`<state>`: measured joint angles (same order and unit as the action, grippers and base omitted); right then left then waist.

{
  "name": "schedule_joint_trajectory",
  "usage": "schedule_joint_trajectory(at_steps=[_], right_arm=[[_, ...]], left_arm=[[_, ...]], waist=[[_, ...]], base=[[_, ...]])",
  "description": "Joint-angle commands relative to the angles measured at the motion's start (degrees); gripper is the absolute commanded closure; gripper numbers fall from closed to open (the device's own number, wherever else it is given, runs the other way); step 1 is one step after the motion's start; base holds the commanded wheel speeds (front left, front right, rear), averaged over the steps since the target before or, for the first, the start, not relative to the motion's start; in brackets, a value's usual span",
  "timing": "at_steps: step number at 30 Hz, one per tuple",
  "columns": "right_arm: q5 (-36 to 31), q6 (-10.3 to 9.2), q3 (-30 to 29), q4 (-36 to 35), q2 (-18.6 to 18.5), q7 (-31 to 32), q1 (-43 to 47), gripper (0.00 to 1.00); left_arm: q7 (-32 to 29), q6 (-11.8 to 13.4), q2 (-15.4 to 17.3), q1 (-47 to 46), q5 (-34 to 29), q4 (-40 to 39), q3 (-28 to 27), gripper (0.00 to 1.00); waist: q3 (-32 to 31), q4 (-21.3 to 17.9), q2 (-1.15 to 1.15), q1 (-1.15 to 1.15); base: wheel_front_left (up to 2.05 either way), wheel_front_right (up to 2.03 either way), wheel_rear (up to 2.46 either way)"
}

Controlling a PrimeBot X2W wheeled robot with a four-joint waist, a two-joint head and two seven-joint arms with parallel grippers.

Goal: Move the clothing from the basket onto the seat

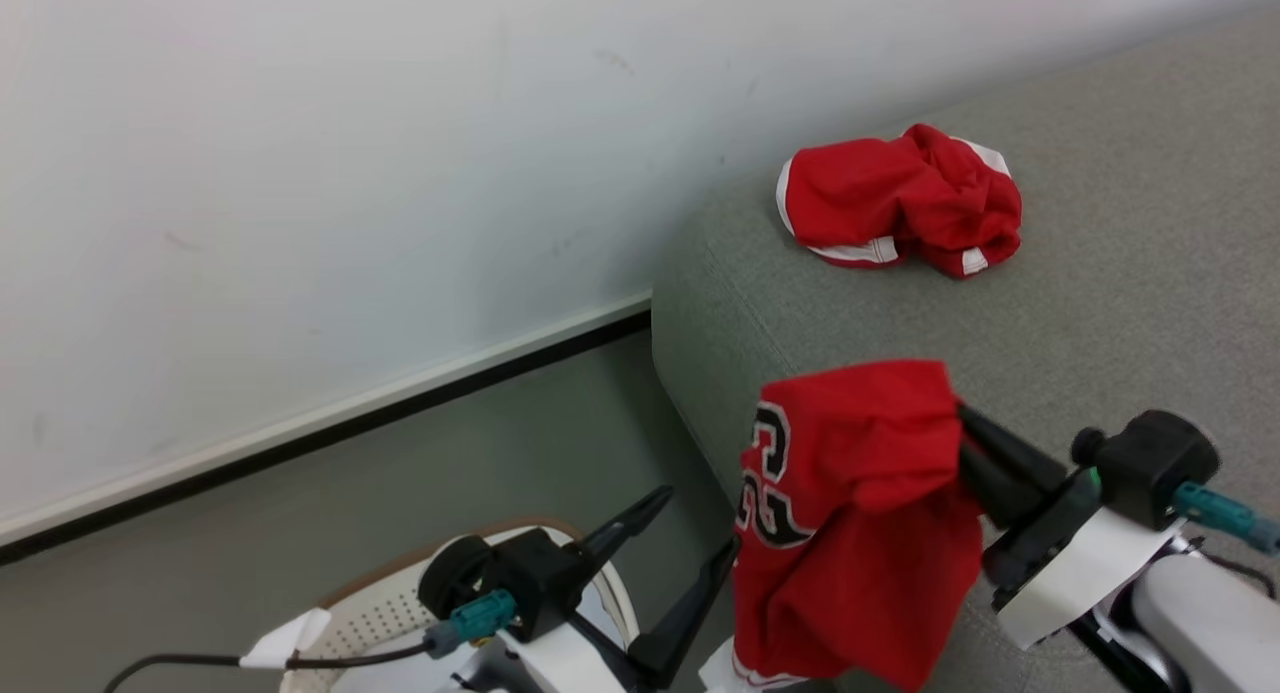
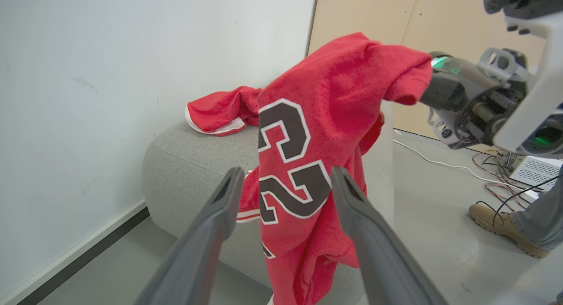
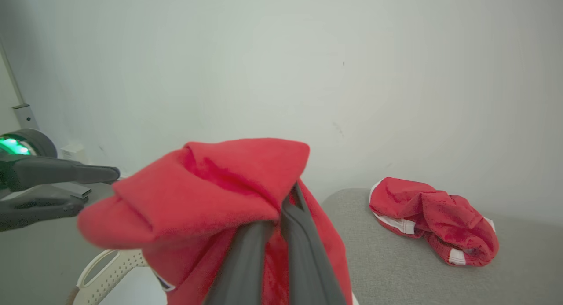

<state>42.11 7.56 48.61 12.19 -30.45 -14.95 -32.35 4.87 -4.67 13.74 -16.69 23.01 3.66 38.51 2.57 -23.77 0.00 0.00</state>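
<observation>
The left wrist view adds a person's tan boot (image 2: 499,223) on the floor beyond the large grey fabric sofa (image 1: 1100,273). The right gripper (image 1: 968,428) pinches a red numbered jersey (image 1: 860,513) hanging by the sofa's rounded corner. A crumpled red white-trimmed garment (image 1: 900,198) lies further in, with bare cushion around it. The left gripper (image 1: 700,521) is spread and empty by the cream perforated plastic basket (image 1: 380,603), whose contents are hidden.
</observation>
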Motion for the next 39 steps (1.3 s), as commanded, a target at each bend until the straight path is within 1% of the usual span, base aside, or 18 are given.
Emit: schedule_joint_trajectory(at_steps=[1, 4, 8, 11, 15, 20, 24, 27, 29, 30, 32, 35, 37, 39], right_arm=[[-0.9, -0.15, -1.3, 0.3, -0.3, -0.2, 0.4, 1.0], [-2.7, -0.15, -5.8, 1.9, 0.8, -0.2, 0.4, 1.0], [-5.5, -0.16, -13.3, 4.3, 1.8, -0.2, -2.9, 1.0], [-7.4, -0.15, -20.5, 6.2, 2.5, -0.2, -6.5, 1.0], [-11.1, -0.15, -30.6, 10.4, 1.3, 0.0, -13.7, 1.0], [-17.2, -0.16, -41.3, 14.5, -2.7, 2.6, -25.0, 1.0], [-23.1, -0.16, -51.5, 16.3, -8.7, 6.4, -33.4, 1.0], [-27.5, -0.15, -57.4, 18.5, -12.1, 9.3, -38.1, 1.0], [-29.5, -0.15, -60.5, 20.1, -12.8, 10.3, -40.4, 1.0], [-30.6, -0.16, -62.4, 21.0, -12.7, 10.4, -41.4, 1.0], [-32.4, -0.16, -65.4, 23.0, -11.2, 10.1, -42.0, 1.0], [-35.9, -0.16, -69.5, 26.6, -7.7, 8.6, -40.7, 1.0], [-38.2, -0.16, -72.7, 29.6, -5.1, 7.0, -39.2, 1.0], [-39.9, -0.16, -74.7, 32.2, -2.2, 5.1, -37.7, 1.0]], left_arm=[[-0.1, 0.1, 0.5, -0.8, -0.5, 0.0, 0.0, 0.0], [-0.5, -0.2, 1.2, -2.3, -1.2, -0.4, 0.1, 0.0], [-1.5, -0.9, 2.1, -5.9, -2.1, -1.3, 0.4, 0.0], [-2.6, -1.4, 3.1, -9.8, -2.9, -2.3, 0.5, 0.0], [-3.4, -2.0, 4.1, -15.9, -4.1, -2.7, 0.8, 0.0], [-2.8, -2.3, 4.8, -22.5, -4.9, -2.4, 1.1, 0.0], [-1.9, -2.6, 4.9, -26.3, -4.7, -2.2, 1.4, 0.0], [-1.0, -2.7, 5.3, -27.5, -4.3, -2.0, 1.3, 0.0], [-0.6, -2.7, 5.6, -28.1, -4.1, -2.2, 1.0, 0.0], [-0.6, -2.7, 5.8, -28.3, -4.1, -2.5, 0.8, 0.0], [-0.6, -2.6, 6.3, -28.5, -4.3, -3.0, 0.6, 0.0], [-1.0, -2.6, 6.8, -28.9, -5.3, -3.2, 1.5, 0.0], [-1.0, -2.6, 6.7, -29.1, -5.7, -3.3, 2.2, 0.0], [-0.9, -2.4, 6.4, -29.2, -6.0, -3.4, 2.5, 0.0]], waist=[[1.2, -0.6, 0.0, 0.0], [4.0, -0.5, 0.0, 0.0], [9.1, 0.8, 0.0, 0.0], [14.4, 2.4, 0.0, 0.0], [21.7, 5.2, 0.0, 0.0], [29.7, 9.0, 0.0, 0.0], [34.5, 12.4, 0.0, 0.0], [37.0, 14.6, 0.0, 0.0], [38.9, 15.8, 0.0, 0.0], [40.0, 16.2, 0.0, 0.0], [42.0, 16.8, 0.0, 0.0], [44.2, 17.6, 0.0, 0.0], [44.9, 18.0, 0.0, 0.0], [45.2, 18.2, 0.0, 0.0]], base=[[0.0, 0.0, 0.0], [0.0, 0.0, 0.0], [0.0, 0.0, 0.0], [0.0, 0.0, 0.0], [0.0, 0.0, 0.0], [0.0, 0.0, 0.0], [0.0, 0.0, 0.0], [0.0, 0.0, 0.0], [0.0, 0.0, 0.0], [0.0, 0.0, 0.0], [0.0, 0.0, 0.0], [0.0, 0.0, 0.0], [0.0, 0.0, 0.0], [0.0, 0.0, 0.0]])
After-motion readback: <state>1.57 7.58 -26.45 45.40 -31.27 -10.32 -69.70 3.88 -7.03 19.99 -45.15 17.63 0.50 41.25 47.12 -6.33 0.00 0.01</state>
